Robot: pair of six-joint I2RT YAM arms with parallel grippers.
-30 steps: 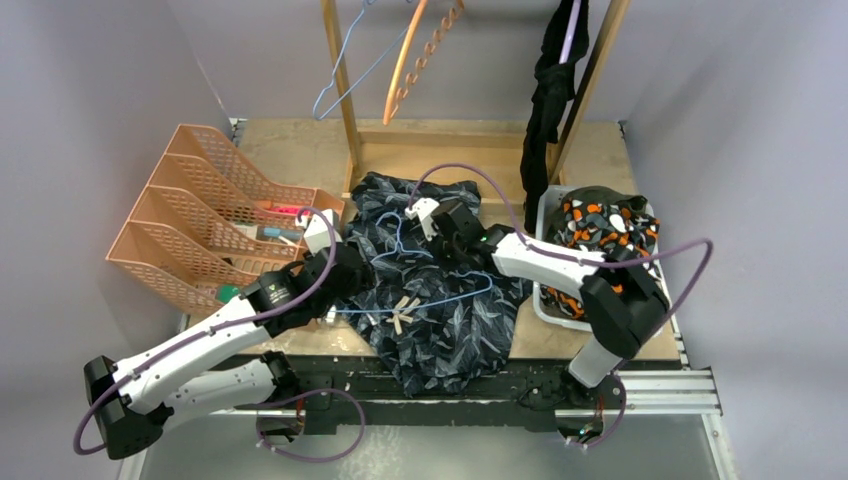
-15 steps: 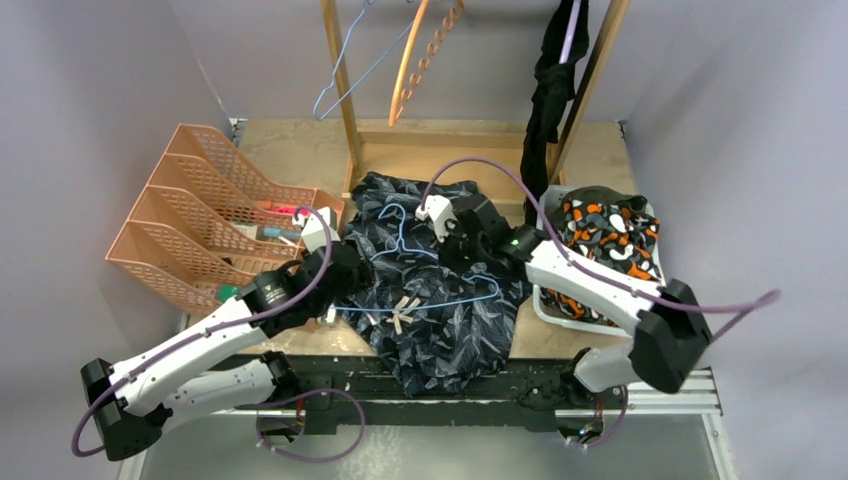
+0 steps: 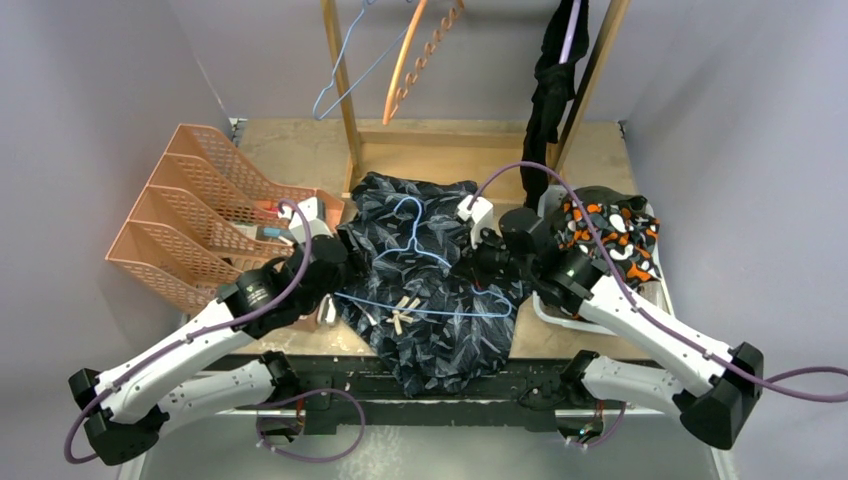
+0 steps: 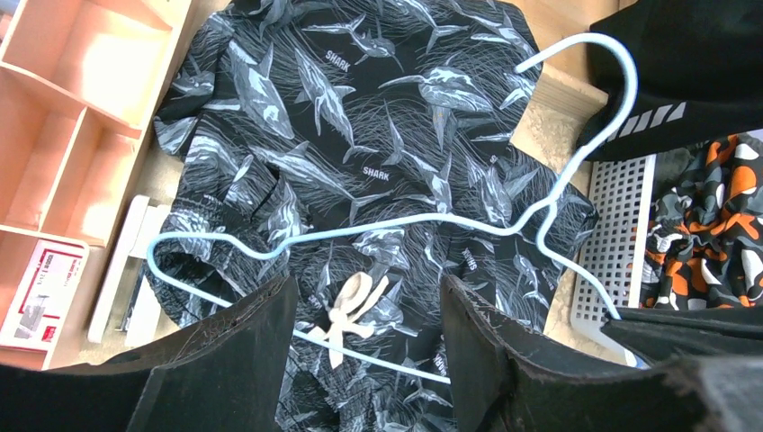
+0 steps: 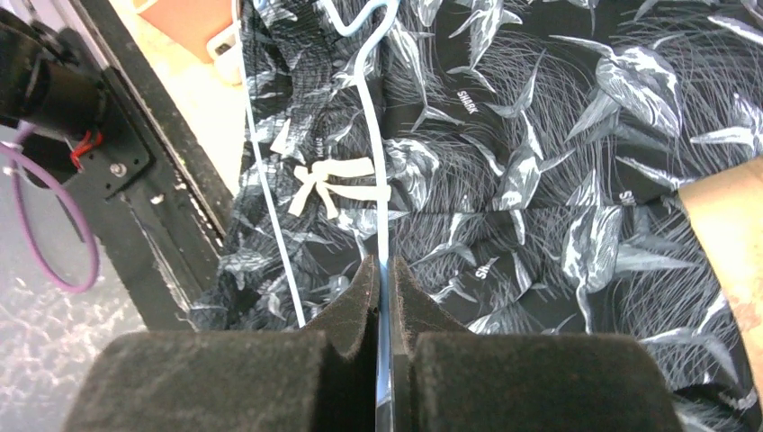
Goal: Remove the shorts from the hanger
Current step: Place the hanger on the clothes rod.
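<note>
— Upward is where the right claw (image 3: 487, 270) has swung since a second ago, lifting the blue wire hanger (image 3: 430, 304) with it above the shark-print shorts (image 3: 440, 345).
— And its grip?
— It is clamped on the wire; the wrist view shows the jaws pinched tight around it. The left claw (image 3: 333, 292) hangs part-open and holds nothing. The shorts lie flat beneath it and spread away to its right.
— How will they handle?
— Light, limp cloth, I'd judge, so it will bunch and trail rather than lift whole. The waistband by the cream drawstring bow (image 4: 346, 306), just ahead of the left claw's fingers, looks the firmest place to pin it. The hanger is thin, and probably springy and slick.
— Is it free yet?
— It looks so; the wire is held up clear of the shorts.
— Surroundings?
— A bare wooden table (image 3: 420, 150). Beyond the right claw sits a white basket (image 4: 612, 216) holding orange camouflage shorts (image 3: 600, 225). Orange trays (image 3: 190, 220) crowd the left claw's outer side.
</note>
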